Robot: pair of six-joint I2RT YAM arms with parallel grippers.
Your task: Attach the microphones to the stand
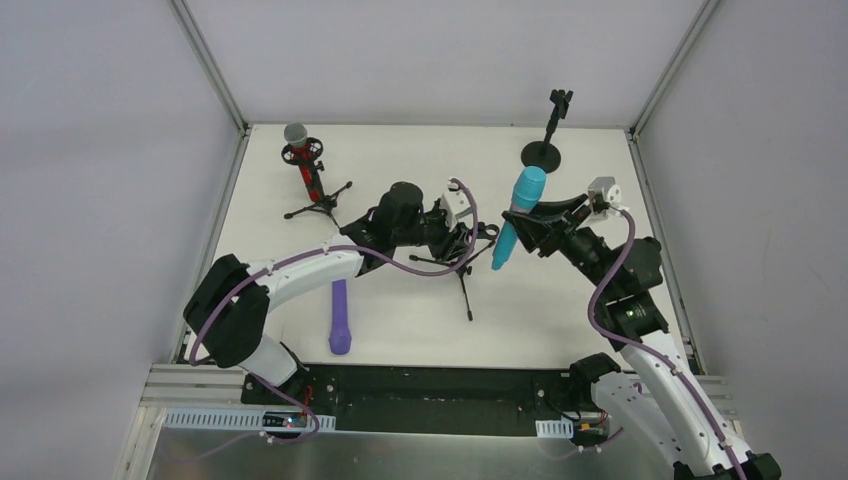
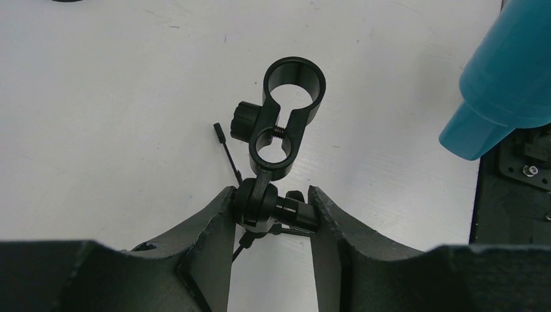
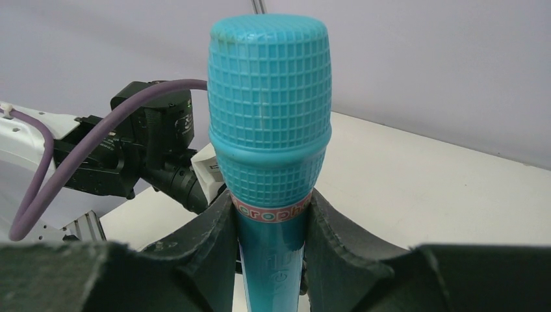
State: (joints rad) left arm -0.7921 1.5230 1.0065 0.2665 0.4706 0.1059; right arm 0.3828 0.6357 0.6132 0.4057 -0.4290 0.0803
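Microphones (image 1: pixel 519 230): three; stands (image 1: pixel 462 262): three.

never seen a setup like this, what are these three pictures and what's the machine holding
Two robot arms are bolted at the table's near edge. The overhead picture shows the whole scene; the other two come from cameras on each wrist. The left hand is closed on the joint of a small black tripod stand with an empty ring clip. The right hand grips a cyan microphone just under its head, held beside that stand. On the table: a red microphone already in its own stand, a purple microphone lying flat, and an empty round-base stand.
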